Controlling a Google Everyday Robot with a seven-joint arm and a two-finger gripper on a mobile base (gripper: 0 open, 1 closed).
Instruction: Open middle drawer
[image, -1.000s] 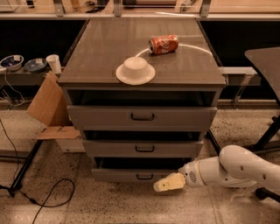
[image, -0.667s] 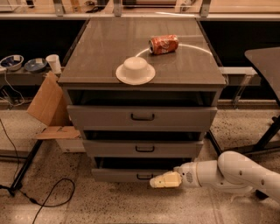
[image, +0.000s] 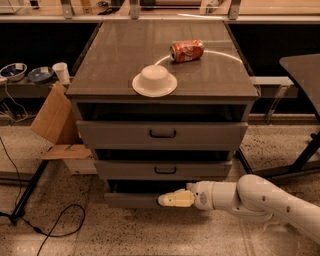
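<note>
A grey cabinet holds three stacked drawers. The middle drawer (image: 162, 170) is the second one, a low grey front with a small black bar handle (image: 165, 170). It looks closed or nearly so, with a dark gap above it. My gripper (image: 167, 200) reaches in from the right on a white arm. Its cream fingers lie in front of the bottom drawer (image: 132, 200), below the middle drawer's handle.
An upturned white bowl (image: 154, 80) and a red soda can (image: 187, 51) on its side lie on the cabinet top. The top drawer (image: 162, 134) sits above. A cardboard box (image: 57, 125) stands at the left. A dark table's legs (image: 305, 155) stand at the right. Cables cross the floor at the left.
My gripper has moved left along the bottom drawer's front, from right of centre to about under the handles. The drawers have not moved.
</note>
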